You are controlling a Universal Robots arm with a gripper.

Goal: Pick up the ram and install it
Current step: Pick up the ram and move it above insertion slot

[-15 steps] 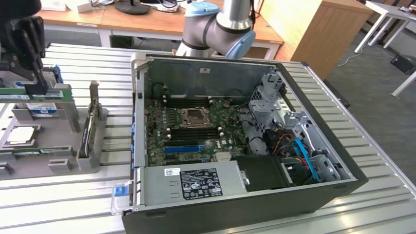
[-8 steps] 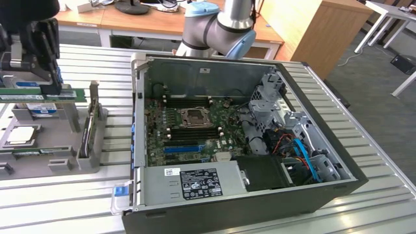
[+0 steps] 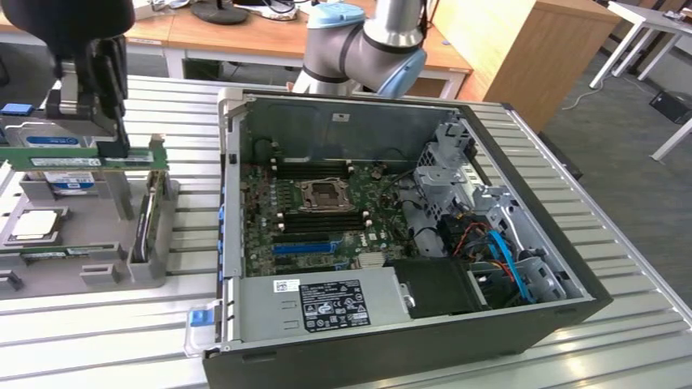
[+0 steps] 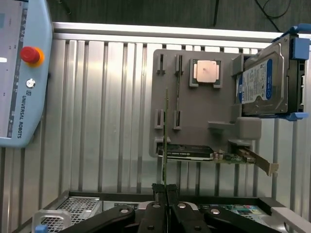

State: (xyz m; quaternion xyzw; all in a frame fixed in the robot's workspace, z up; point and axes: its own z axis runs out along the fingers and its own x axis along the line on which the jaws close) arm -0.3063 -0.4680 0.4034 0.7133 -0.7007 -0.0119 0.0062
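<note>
black fingers (image 4: 158, 193) clamping thin green ram (image 4: 166, 141), grey slotted tray (image 4: 194, 111)

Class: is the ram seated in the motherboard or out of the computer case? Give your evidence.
Out. The gripper is shut on the ram, holding it above the grey tray, beside the computer case.

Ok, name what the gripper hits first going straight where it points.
Likely the grey plastic holder tray below: the gripper, shut on the long flat green ram stick, points down at it. Depth unclear.
</note>
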